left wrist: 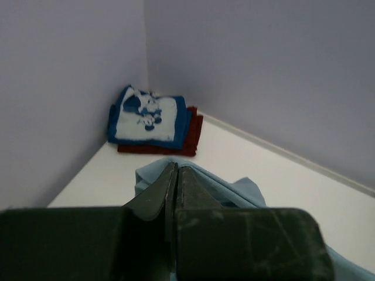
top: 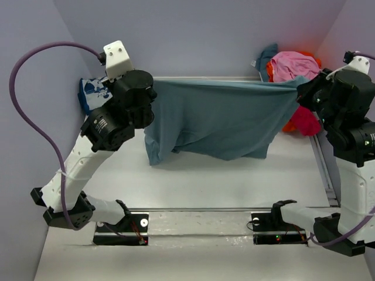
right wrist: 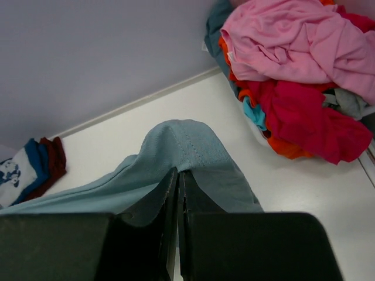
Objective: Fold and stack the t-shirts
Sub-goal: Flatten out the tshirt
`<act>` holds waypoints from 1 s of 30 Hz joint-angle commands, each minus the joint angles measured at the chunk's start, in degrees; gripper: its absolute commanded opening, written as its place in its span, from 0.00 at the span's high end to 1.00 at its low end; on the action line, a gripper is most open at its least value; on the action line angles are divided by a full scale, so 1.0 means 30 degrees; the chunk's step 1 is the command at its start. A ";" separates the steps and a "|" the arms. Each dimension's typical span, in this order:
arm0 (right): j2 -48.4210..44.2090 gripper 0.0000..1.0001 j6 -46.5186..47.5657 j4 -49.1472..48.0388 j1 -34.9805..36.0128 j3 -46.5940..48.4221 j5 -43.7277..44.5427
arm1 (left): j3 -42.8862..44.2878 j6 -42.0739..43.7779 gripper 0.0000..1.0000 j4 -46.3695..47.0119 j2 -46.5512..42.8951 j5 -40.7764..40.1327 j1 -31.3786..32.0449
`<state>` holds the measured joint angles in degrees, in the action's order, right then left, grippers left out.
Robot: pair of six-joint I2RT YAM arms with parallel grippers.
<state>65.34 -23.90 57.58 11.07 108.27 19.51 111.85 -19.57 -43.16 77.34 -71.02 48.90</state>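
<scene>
The slate-blue t-shirt (top: 217,120) hangs spread between the two arms, its top edge pulled into a nearly straight line and its body sagging below, lower on its left side than its right. The left fingers (left wrist: 171,178) are closed on one top corner of it and the right fingers (right wrist: 171,178) are closed on the other; each pinch takes only a small fold of cloth.

That shallow hold is the first risk. If the arms pull further apart, a corner could slip free and the shirt would drop in a heap onto the surface (top: 234,181).

The uneven hang is the second. Laid down as it is, the shirt would likely land skewed or creased, spoiling the fold.

Just past the shirt's right corner lies the loose pile, with the pink shirt (right wrist: 293,35) on top of the red shirt (right wrist: 310,111). A sweep that way could snag them. Beyond its left corner sits the cartoon-print shirt (left wrist: 149,120), folded on the dark red shirt (left wrist: 193,137); a swing of the left arm could knock that stack.
</scene>
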 commanded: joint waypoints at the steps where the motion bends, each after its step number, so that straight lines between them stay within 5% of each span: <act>1: -0.1533 0.93 0.0935 -0.2609 -0.0233 0.0298 0.1408 | -0.3377 0.9550 0.94 1.3248 -0.3797 -0.5091 0.0044; 4: -0.1683 0.93 0.0994 -0.2846 -0.0233 0.0852 0.1261 | -0.6811 1.9598 0.94 2.4565 -0.5064 -0.6207 0.0923; 5: -0.1683 0.93 0.1052 -0.2875 -0.0233 0.1289 0.1232 | -0.6874 2.0780 0.94 2.4900 -0.5067 -0.6411 0.0925; 10: -0.0807 0.93 0.1287 -0.2790 -0.0233 0.1907 0.1378 | -0.5644 1.8128 0.94 2.1008 -0.4571 -0.6005 0.0925; 27: 0.1917 0.93 0.1229 -0.3522 -0.0233 0.1321 0.0502 | -0.5616 1.7573 0.94 2.2355 -0.1759 -0.3838 0.0344; 30: 0.3553 0.93 0.1199 -0.3286 -0.0233 0.2080 0.0616 | -0.4419 1.4157 0.94 1.7771 -0.0501 -0.1942 -0.0915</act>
<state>70.91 -22.22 50.83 11.33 110.96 16.73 93.62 31.83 17.93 72.55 -80.58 50.89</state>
